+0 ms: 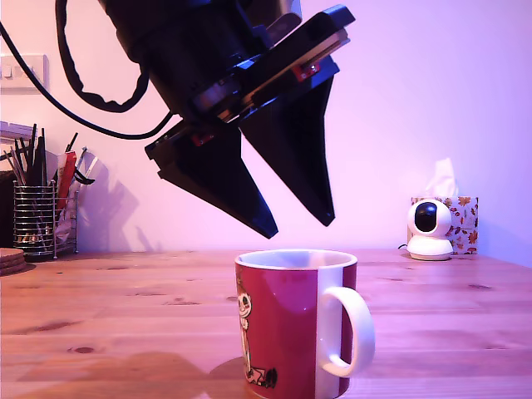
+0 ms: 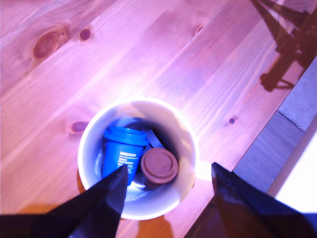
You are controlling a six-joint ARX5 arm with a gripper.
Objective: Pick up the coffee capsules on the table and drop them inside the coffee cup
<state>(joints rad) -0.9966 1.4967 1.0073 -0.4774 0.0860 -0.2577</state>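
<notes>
A: State what each view contributes.

B: The exterior view shows the coffee cup (image 1: 295,324) from the side: dark red wall, white vertical stripe, white handle on the exterior view's right, and a cartoon print. Its interior is not visible from there. The wrist view looks straight down into the cup (image 2: 136,171) and shows the contents: a blue capsule (image 2: 121,151) lying tilted and a brown capsule (image 2: 159,166) with its flat top facing up, the two touching.

A: Is a third capsule present?

B: A dark shape lies beneath the two capsules in the cup; whether it is a black capsule cannot be determined. The arm is cut off at the top of the exterior view.

A: Background items?

B: Only the exterior view shows them. Behind the cup, well apart from it, a wire pen holder (image 1: 35,218) stands toward the exterior view's left, and a small white camera (image 1: 430,229) stands in front of a tissue box (image 1: 460,218) toward the exterior view's right. All rest on the table (image 1: 125,307).

A: Gripper condition?

B: The gripper (image 1: 301,226) hangs directly above the cup, clear of the rim. Its jaws are partly open and hold nothing. In the wrist view the fingers (image 2: 106,201) flank the cup opening.
</notes>
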